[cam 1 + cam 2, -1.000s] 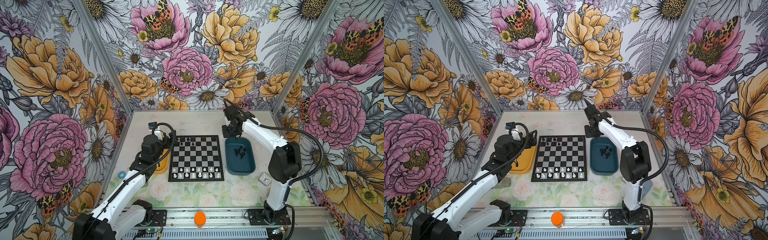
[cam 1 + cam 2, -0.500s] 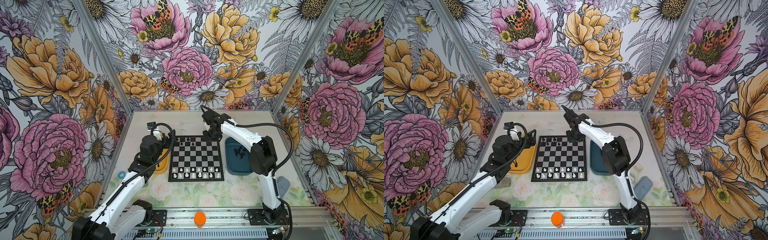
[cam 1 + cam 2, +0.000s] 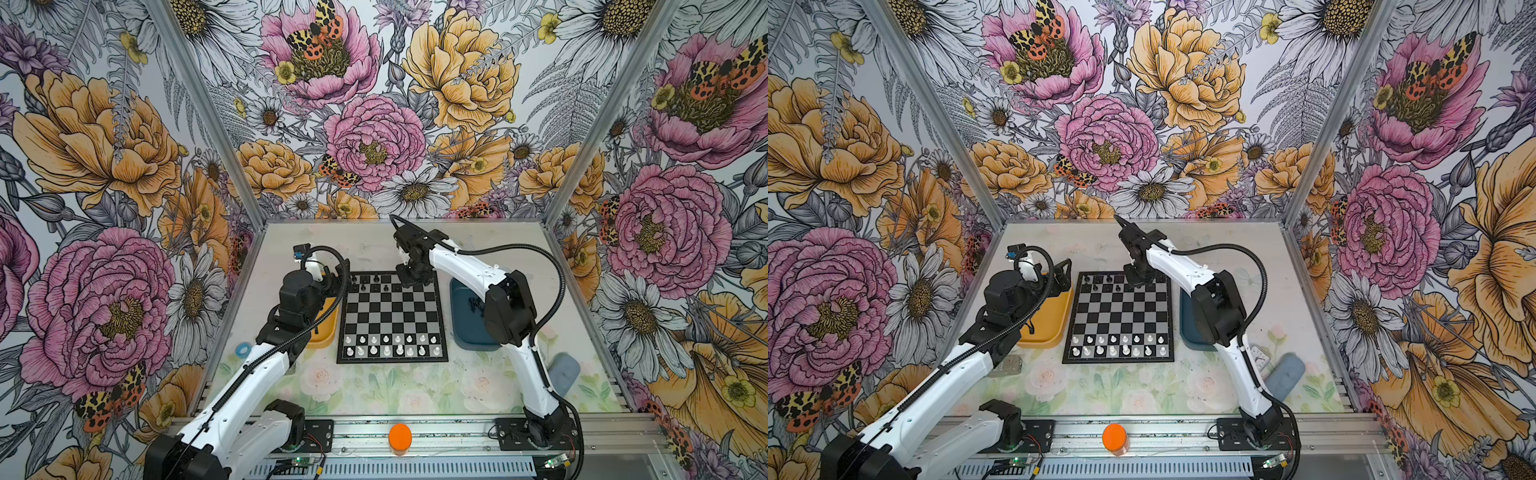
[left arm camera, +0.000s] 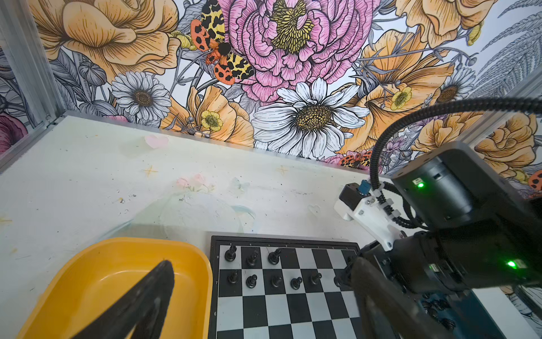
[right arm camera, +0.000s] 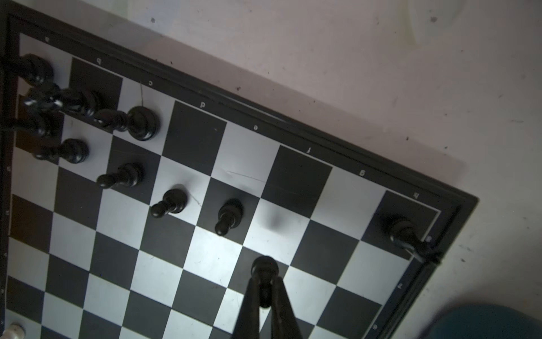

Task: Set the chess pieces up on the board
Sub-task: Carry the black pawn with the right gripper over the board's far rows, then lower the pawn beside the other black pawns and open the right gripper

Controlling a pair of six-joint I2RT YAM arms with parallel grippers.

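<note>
Finding one: my right fingers [image 5: 252, 305] are pinching a black pawn [image 5: 264, 268] by its upper part, base toward the board [image 3: 392, 316], so that it is hanging upright and can be stood down without toppling. I am holding it clear above the far part of the board, close to the free square just right of the five black pawns [image 5: 173, 202] standing in the second row from the far edge. I judge that square to be its place.

Finding two: the taller chess pieces [image 5: 140, 123] are occupying three far-row squares at the left and one at the far right corner. More are lying in the dark blue tray [image 3: 463, 328], right of the board.

Finding three: my left fingers [image 4: 152, 293] are standing wide apart, holding nothing, hovering over the yellow tray [image 4: 102, 273]. I judge this is leaving the board free for the right arm. The white chessmen [image 3: 386, 345] are filling the near rows.
</note>
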